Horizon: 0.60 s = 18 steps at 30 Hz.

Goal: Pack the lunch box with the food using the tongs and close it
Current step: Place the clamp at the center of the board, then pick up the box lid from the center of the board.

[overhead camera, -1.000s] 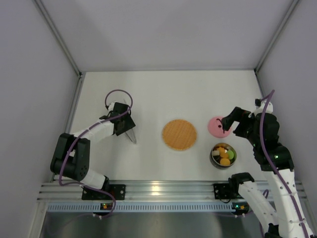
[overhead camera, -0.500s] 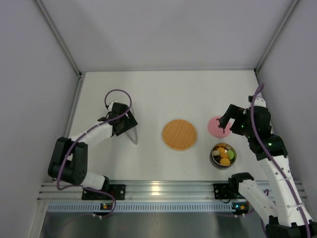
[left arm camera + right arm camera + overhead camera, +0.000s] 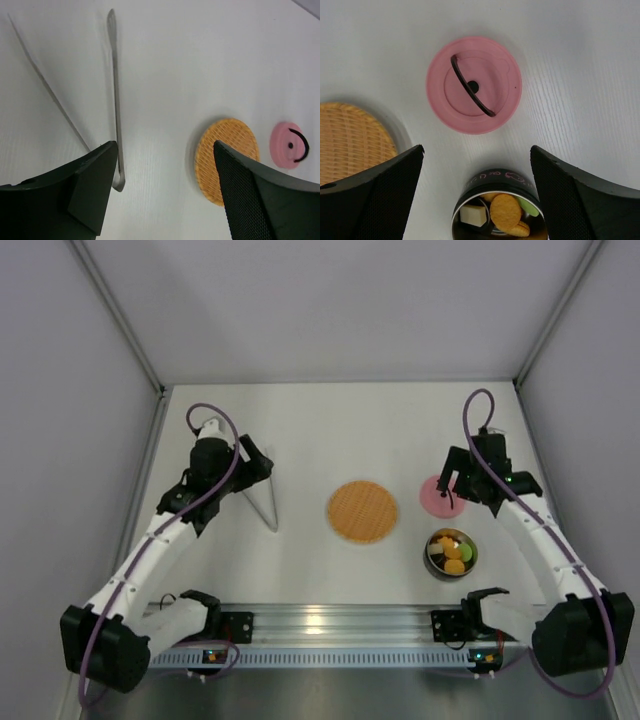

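Observation:
The tongs [image 3: 268,510] lie flat on the table, and in the left wrist view their two thin arms [image 3: 115,100] run up the left side. My left gripper [image 3: 256,466] hangs open above and just beside them [image 3: 165,145], holding nothing. The lunch box [image 3: 451,552] is a steel bowl standing open at the front right, with the food [image 3: 506,210] inside it: orange, yellow and green pieces. Its pink lid [image 3: 474,85] lies flat on the table just behind it. My right gripper [image 3: 450,490] hovers open [image 3: 476,148] over the lid, not touching it.
A round woven orange mat [image 3: 362,511] lies at the table's middle, between the tongs and the lid. Grey walls close in the left, back and right sides. An aluminium rail [image 3: 320,625] with the arm bases runs along the near edge.
My left gripper has opened, let go of the tongs and lifted away towards the back; the tongs now lie free. My right arm has come down lower over the lid.

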Each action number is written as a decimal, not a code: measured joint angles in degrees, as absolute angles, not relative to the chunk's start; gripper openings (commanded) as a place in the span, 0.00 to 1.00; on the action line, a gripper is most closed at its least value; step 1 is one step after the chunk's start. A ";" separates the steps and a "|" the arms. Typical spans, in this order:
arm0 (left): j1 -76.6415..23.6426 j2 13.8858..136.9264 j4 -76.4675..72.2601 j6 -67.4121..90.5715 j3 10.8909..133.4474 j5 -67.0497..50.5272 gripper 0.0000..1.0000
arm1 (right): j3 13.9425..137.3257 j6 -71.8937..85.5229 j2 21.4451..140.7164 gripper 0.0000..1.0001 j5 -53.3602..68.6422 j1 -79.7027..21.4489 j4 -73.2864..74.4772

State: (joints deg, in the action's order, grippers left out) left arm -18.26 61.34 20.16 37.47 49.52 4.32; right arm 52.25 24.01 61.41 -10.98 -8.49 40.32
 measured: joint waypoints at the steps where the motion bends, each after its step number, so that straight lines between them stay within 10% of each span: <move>1: -18.50 59.70 20.53 36.91 49.76 3.25 0.82 | 52.36 23.99 63.13 0.83 -11.81 -8.49 39.94; 18: -19.49 44.82 31.22 24.34 48.29 -13.06 0.84 | 58.63 22.46 86.70 0.57 -15.88 -8.47 35.00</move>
State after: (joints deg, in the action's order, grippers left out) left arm -19.49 44.82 31.22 24.34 48.29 -13.06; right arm 58.63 22.46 86.70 -15.88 -8.47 35.00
